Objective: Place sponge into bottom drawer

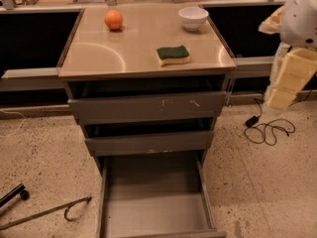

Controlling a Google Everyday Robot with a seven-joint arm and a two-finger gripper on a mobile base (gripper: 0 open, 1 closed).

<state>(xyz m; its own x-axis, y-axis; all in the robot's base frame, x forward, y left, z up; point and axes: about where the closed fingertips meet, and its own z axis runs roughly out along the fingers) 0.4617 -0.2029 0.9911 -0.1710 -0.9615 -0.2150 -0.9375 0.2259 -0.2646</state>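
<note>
The sponge (173, 55), dark green on top over pale yellow foam, lies flat on the cabinet's steel top, towards the front right. The bottom drawer (153, 216) is pulled out wide, and its flat grey floor holds nothing. My gripper (289, 79), pale yellow below a white arm, hangs at the right edge of the camera view. It is beside the cabinet, well to the right of the sponge and higher, and touches nothing.
An orange ball (114, 20) and a white bowl (193, 18) stand at the back of the cabinet top (114, 58). The two upper drawers (148, 107) are slightly out. A black cable (267, 130) lies on the floor at the right, and a metal hook rod (54, 210) at the left.
</note>
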